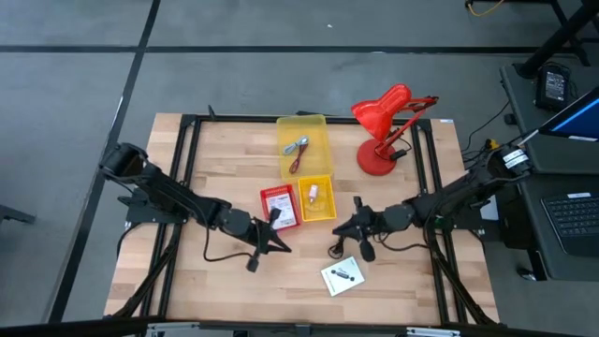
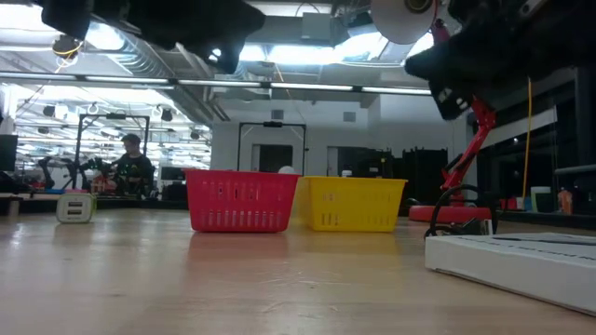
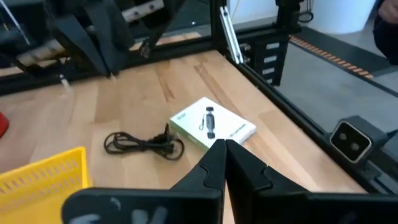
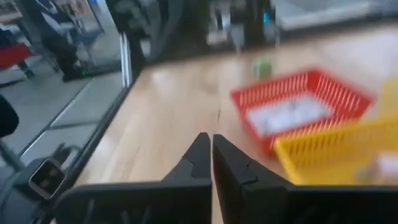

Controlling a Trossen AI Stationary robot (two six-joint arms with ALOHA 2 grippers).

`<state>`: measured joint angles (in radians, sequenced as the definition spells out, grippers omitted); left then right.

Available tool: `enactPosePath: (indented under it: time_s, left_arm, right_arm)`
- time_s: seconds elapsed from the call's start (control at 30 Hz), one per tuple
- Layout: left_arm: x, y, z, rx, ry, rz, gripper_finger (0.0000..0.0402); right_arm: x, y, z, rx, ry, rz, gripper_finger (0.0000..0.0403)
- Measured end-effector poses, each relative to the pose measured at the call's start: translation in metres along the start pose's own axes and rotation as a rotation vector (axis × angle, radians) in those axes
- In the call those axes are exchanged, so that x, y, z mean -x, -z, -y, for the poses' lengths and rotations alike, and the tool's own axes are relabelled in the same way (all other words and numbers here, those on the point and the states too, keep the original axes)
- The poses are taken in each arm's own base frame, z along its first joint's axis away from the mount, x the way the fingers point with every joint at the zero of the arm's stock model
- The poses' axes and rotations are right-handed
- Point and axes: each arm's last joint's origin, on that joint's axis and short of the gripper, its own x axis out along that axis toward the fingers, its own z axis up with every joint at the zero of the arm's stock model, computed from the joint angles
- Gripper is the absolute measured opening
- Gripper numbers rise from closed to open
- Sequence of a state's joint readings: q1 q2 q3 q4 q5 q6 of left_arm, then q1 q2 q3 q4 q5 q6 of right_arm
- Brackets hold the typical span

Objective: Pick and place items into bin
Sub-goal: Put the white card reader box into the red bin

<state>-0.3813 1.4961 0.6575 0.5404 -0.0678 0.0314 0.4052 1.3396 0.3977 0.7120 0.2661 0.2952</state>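
High view: both arms hover well above the front half of the table (image 1: 187, 281) with nothing in hand. The left gripper (image 1: 281, 245) has its fingers pressed together just in front of the red basket (image 1: 279, 208), and the right gripper (image 1: 343, 228) is likewise shut and empty, pointing at nine o'clock toward the small yellow basket (image 1: 316, 198). The step in hand looks like a pause between picks.

Still loose on the wood are the black cable (image 1: 337, 249), at about six o'clock from the right gripper, and the white packet (image 1: 343, 274) just beyond it toward the front edge; the left wrist view shows the two lying near each other but apart. The red basket already holds a white packet, the small yellow basket holds a small piece, and the large yellow bin (image 1: 303, 142) at twelve o'clock holds a silver tool with a dark red cord.

The next move probably calls for the right arm to draw back and the left gripper to open. That cable is limp and thin, so a grab at its bunched middle seems safest.

There is open wood at seven and five o'clock. The black frame rails (image 1: 440, 187) hem both sides, and the red lamp (image 1: 384, 131) stands at one o'clock, close to the right arm's reach.
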Motion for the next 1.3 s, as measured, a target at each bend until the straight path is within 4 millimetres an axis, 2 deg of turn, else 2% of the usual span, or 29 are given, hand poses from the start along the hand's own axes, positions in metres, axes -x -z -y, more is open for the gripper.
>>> enactPosePath:
  time_s: [0.1, 0.23, 0.4, 0.57, 0.77, 1.0, 1.3]
  left_arm:
    - [-0.003, 0.001, 0.0, -0.001, -0.001, 0.01, 0.0003]
    - [-0.004, 0.002, 0.0, -0.029, -0.001, 0.015, 0.0003]
    - [-0.004, 0.002, 0.001, -0.033, 0.005, 0.016, 0.0004]
    - [-0.004, 0.002, 0.003, -0.035, 0.038, 0.017, 0.0004]
    - [-0.004, 0.0, 0.003, -0.034, 0.038, 0.039, 0.0004]
    - [-0.004, -0.002, 0.003, -0.033, 0.046, 0.063, 0.0004]
    - [-0.006, -0.002, 0.006, -0.079, 0.13, 0.079, 0.0004]
  right_arm:
    - [-0.004, 0.0, -0.008, -0.057, 0.023, -0.125, 0.0]
    - [-0.009, -0.01, -0.022, -0.103, 0.053, -0.262, 0.0]
    - [-0.005, -0.02, -0.04, -0.147, 0.095, -0.425, 0.0]
    - [0.002, -0.023, -0.059, -0.24, 0.101, -0.483, 0.0]
    - [0.013, -0.016, -0.077, -0.363, 0.109, -0.514, 0.0]
    - [0.026, -0.004, -0.085, -0.46, 0.192, -0.574, 0.0]
    - [0.027, 0.002, -0.082, -0.464, 0.245, -0.604, 0.0]
